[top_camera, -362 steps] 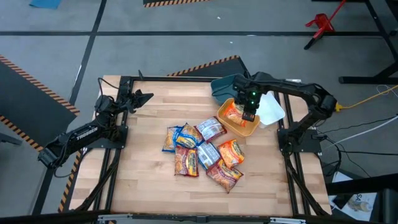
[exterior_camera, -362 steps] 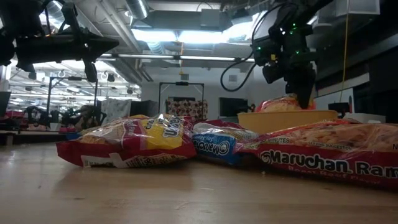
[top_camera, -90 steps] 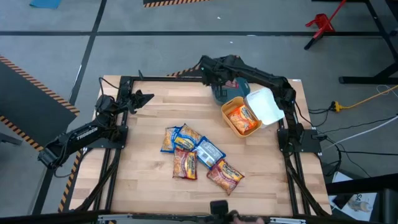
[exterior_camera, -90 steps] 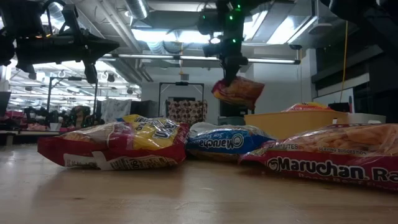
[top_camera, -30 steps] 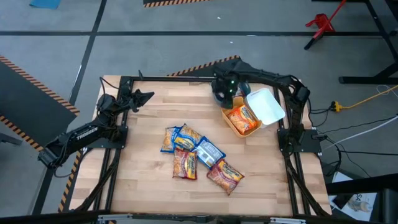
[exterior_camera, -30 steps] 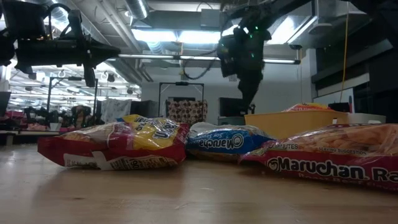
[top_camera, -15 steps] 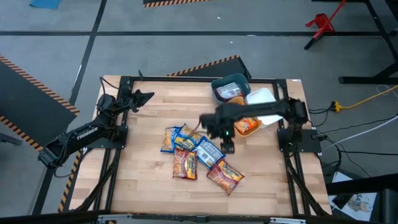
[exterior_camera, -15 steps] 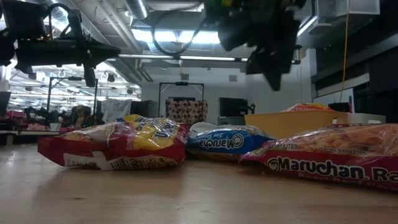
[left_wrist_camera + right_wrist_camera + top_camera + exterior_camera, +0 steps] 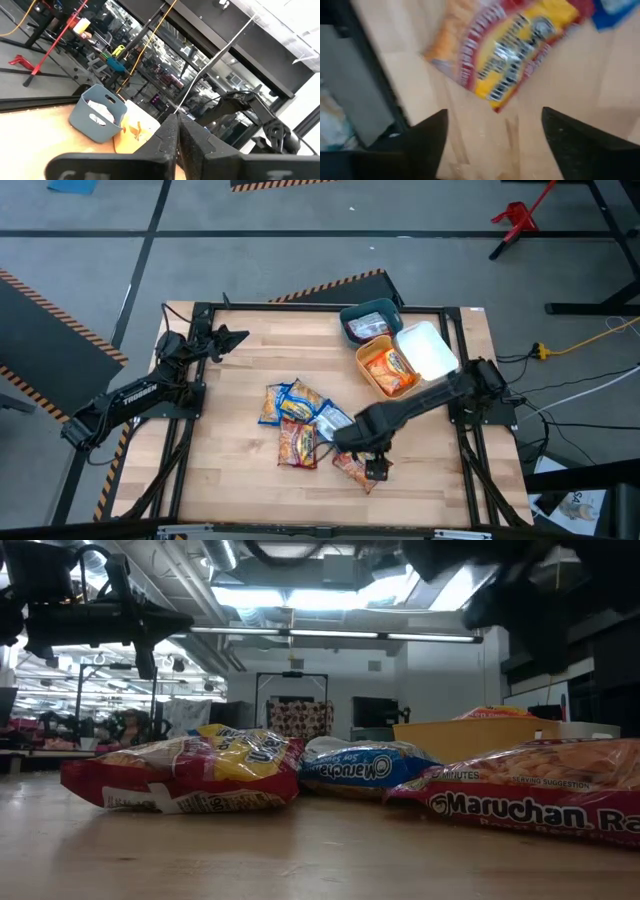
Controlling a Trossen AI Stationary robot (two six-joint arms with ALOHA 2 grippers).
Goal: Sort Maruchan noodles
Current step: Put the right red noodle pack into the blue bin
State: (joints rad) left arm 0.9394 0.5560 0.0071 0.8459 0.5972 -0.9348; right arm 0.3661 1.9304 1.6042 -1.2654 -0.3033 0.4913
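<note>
Several Maruchan packets lie flat in a loose pile mid-table: blue-and-yellow ones [image 9: 281,400] [image 9: 335,420] and dark red ones [image 9: 298,443] [image 9: 346,465]. An orange packet lies in the yellow bin [image 9: 366,376], and another packet in the teal bin [image 9: 368,322]. My right gripper [image 9: 375,470] is open and empty, above the near-right dark red packet, which also shows in the right wrist view [image 9: 515,45] ahead of the gripper [image 9: 492,145]. My left gripper [image 9: 228,335] waits shut at the far left, clear of everything.
A white bin [image 9: 428,350] stands beside the yellow bin at the far right. In the low view the packets [image 9: 190,775] [image 9: 365,770] [image 9: 540,790] lie across the middle, the yellow bin [image 9: 465,735] behind them. Bare wood lies left of and nearer than the pile.
My right gripper has left the teal bin at the far edge and swept quickly toward the near edge, passing over the pile to a spot above the near-right dark red packet. It carries nothing. Two packets have gone from the pile into the bins.
</note>
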